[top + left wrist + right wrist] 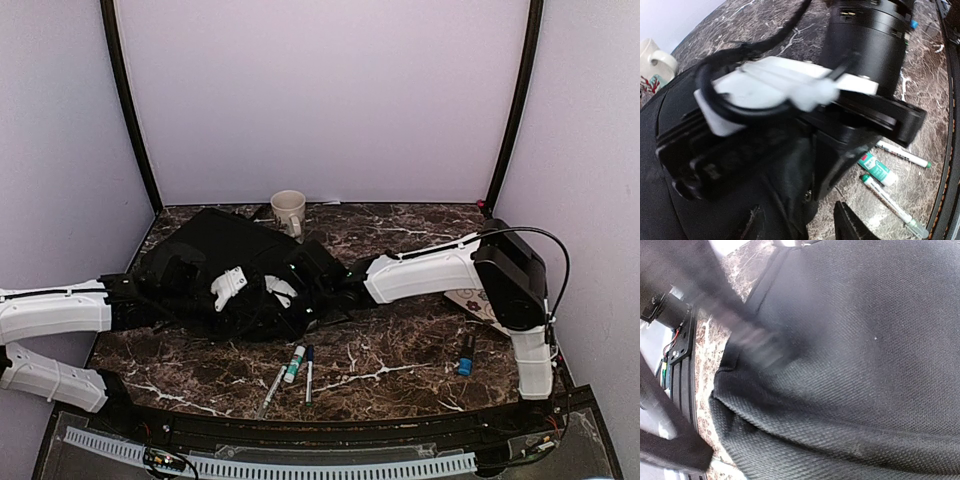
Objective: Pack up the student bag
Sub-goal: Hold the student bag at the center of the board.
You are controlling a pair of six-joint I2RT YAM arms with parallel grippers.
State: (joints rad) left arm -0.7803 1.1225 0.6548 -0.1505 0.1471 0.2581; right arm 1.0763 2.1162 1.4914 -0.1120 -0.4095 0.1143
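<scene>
Student bag [200,255]: lies flat on table [400,365], left of centre, just in front of mug [288,212].
Left gripper [800,227]: over bag's right part, jaws apart, black fabric beneath.
Right gripper [280,291]: on bag, facing left gripper, close to it. Jaws together; whether fabric is pinched, cannot tell.
Markers [295,365]: on table near bag's front edge.
Blue-capped item [466,355]: on table, well apart, right side.

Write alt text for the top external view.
A large black student bag lies on a dark marble table, with the left tool and right tool close together over its front right part. A cream mug stands behind it; pens lie in front.
</scene>
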